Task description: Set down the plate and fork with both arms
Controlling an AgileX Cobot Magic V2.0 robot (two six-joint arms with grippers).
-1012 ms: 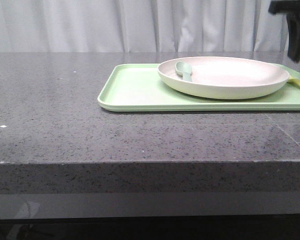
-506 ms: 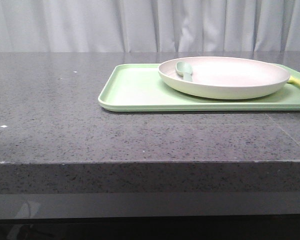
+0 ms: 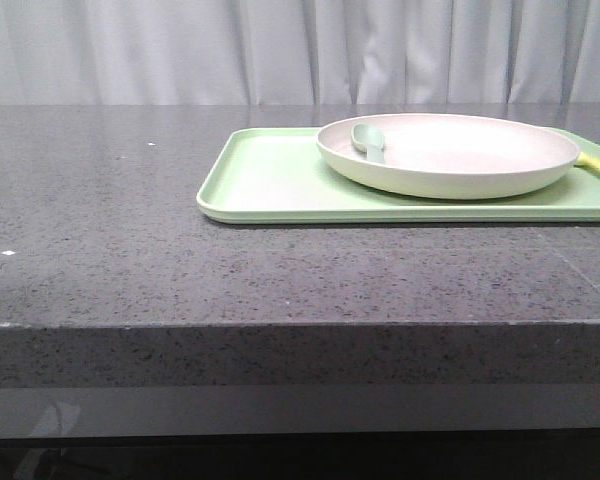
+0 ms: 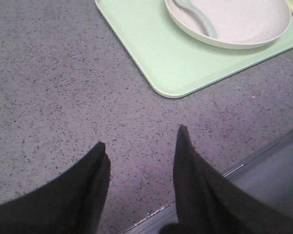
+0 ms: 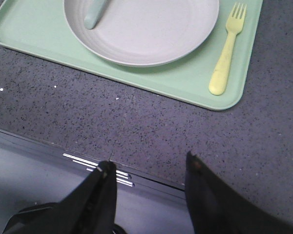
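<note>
1. Both claws are part open and hold nothing: left gripper [image 4: 139, 136] over bare granite countertop [image 3: 100, 200], right gripper [image 5: 149, 163] at the counter's edge.
2. Pale plate [image 3: 448, 152] sits on the light-green tray [image 3: 265, 180], grey-green spoon [image 3: 368, 140] inside it.
3. Yellow fork [image 5: 227, 48] lies on the tray just beside the plate.

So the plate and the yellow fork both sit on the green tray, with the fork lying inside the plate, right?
Not quite. The right wrist view shows the fork on the tray beside the plate; the thing inside the plate is a spoon.
</note>
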